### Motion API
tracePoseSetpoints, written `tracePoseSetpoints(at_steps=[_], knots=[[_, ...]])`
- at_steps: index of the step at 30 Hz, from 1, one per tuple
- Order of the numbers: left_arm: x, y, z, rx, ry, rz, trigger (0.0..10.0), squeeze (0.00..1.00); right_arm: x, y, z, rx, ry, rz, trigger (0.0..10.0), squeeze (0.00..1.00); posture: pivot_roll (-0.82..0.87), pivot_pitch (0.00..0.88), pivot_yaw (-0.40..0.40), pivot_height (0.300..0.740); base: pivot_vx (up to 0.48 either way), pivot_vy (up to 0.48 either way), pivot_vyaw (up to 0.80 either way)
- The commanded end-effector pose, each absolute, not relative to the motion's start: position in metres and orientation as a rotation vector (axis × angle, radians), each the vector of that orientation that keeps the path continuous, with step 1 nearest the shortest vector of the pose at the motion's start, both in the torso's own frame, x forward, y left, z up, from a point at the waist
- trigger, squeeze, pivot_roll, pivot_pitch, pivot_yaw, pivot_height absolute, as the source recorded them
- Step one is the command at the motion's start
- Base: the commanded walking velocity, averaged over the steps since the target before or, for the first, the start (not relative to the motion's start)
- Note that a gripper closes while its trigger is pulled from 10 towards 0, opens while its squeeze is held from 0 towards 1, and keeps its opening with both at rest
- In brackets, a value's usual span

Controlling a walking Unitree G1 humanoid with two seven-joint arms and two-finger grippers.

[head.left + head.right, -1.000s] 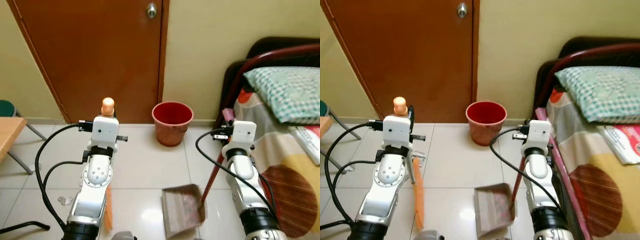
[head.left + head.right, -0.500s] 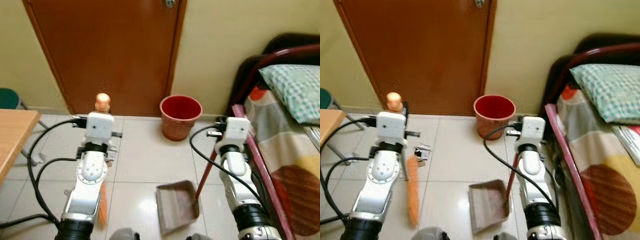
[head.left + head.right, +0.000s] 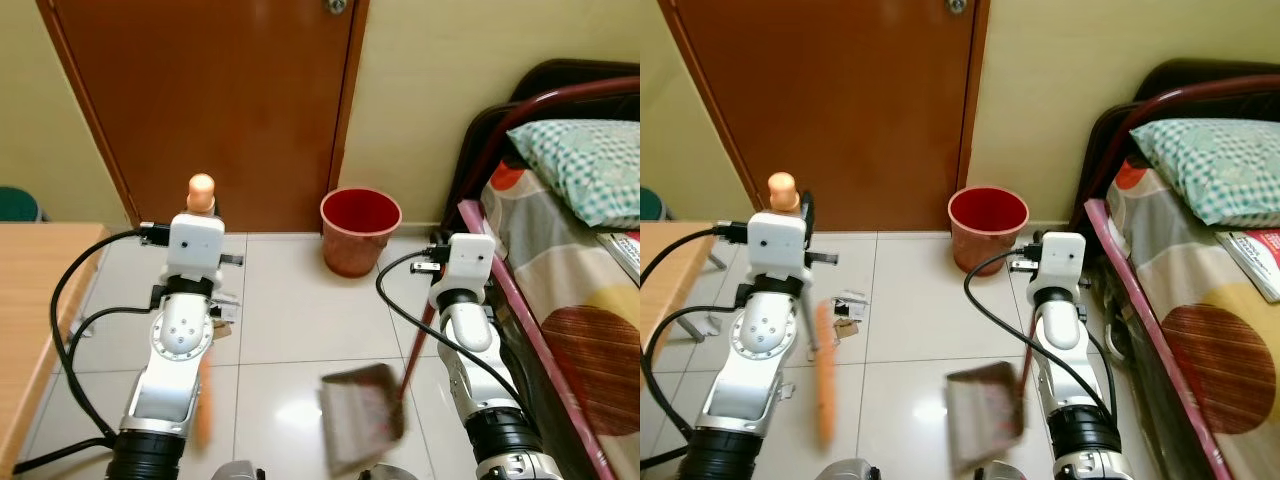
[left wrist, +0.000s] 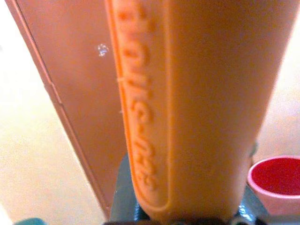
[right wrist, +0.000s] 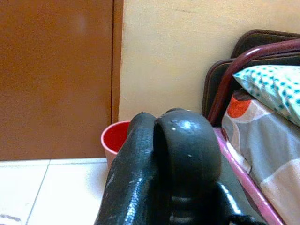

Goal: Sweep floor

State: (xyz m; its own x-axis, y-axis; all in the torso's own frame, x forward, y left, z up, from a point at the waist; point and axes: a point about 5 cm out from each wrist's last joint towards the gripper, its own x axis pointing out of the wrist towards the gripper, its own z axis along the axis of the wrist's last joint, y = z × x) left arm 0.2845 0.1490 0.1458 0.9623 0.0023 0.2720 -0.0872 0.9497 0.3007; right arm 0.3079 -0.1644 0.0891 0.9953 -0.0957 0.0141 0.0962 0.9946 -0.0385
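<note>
My left gripper (image 3: 199,214) is raised in front of me on the left. It is shut on the orange broom handle (image 4: 187,93), whose rounded top (image 3: 201,187) pokes up above the wrist. The broom's orange lower part (image 3: 824,380) hangs down to the floor beside the left arm. My right gripper (image 5: 164,145) is shut on the thin red handle (image 3: 417,345) of the brown dustpan (image 3: 361,418). The dustpan is blurred and low over the tiles between my arms. Paper scraps (image 3: 848,306) lie on the white tiles by the broom.
A red bin (image 3: 360,228) stands against the wall beside the brown door (image 3: 220,100). A bed (image 3: 585,330) with a dark red frame, a pillow (image 3: 585,165) and a book (image 3: 1252,262) runs along the right. A wooden table (image 3: 35,300) edges in on the left.
The camera has shifted, bringing more of the table in on the left. The dustpan has swung a little and is now blurred. Both grippers keep their hold.
</note>
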Motion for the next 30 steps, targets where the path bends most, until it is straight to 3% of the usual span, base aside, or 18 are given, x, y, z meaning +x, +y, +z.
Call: tracePoseSetpoints(at_steps=[1,18,26,30], knots=[[0.285,0.14,0.16,0.329,-0.348,0.024,10.0,0.0,0.31,-0.174,0.098,-0.036,-0.051,-0.127,10.0,0.0,0.03,0.0,-0.017,0.74,0.0,0.405,0.0],[0.295,0.151,0.161,0.347,-0.354,0.029,10.0,0.0,0.31,-0.175,0.1,-0.035,-0.051,-0.127,10.0,0.0,0.02,0.003,-0.022,0.74,0.0,0.019,0.0],[0.316,0.166,0.154,0.332,-0.318,0.109,10.0,0.0,0.31,-0.174,0.102,-0.041,-0.049,-0.112,10.0,0.0,0.0,0.038,-0.033,0.74,0.0,0.0,0.0],[0.329,0.173,0.151,0.345,-0.299,0.138,10.0,0.0,0.307,-0.187,0.106,-0.056,-0.05,-0.117,10.0,0.0,-0.05,0.071,-0.039,0.74,0.0,0.0,0.0]])
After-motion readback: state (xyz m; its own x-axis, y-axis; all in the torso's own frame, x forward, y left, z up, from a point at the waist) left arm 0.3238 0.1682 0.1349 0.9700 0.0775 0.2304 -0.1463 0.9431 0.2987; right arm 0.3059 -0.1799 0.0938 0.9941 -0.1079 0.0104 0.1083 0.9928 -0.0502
